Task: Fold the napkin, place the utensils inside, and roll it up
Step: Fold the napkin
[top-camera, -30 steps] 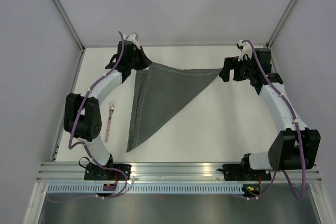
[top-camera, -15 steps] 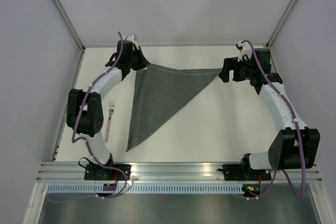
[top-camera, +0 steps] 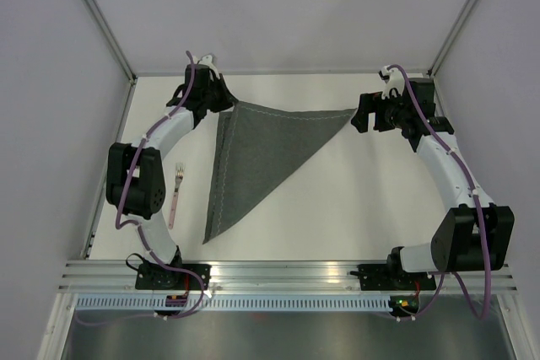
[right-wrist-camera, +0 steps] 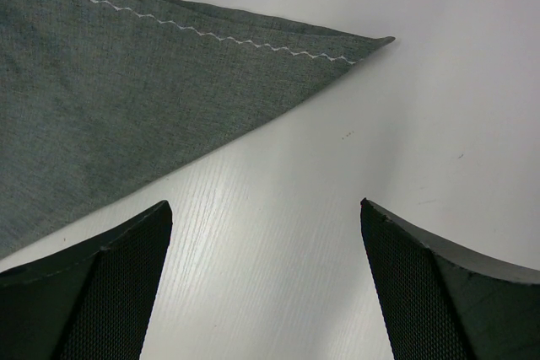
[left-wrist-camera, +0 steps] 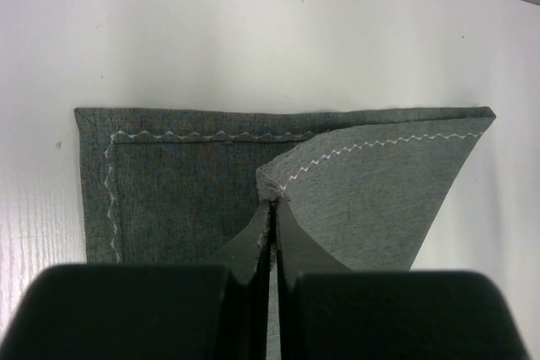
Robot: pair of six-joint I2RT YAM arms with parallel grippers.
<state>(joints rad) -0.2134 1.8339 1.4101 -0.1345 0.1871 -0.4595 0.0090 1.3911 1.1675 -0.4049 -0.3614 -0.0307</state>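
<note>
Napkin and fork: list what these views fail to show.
1. Napkin, top view: its folded upper layer hides the layer beneath.
2. Napkin, right wrist view: cut off by the left edge; only one corner shows.
3. Left claw: shut on a Napkin corner in its wrist view; in the top view that pinch shows, but small.
4. Fork, top view: too small to count tines; absent from both wrist views.

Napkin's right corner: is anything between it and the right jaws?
Nothing visible. Only bare table lies between the open right jaws and the napkin corner; the fork lies on the napkin's left side.
</note>
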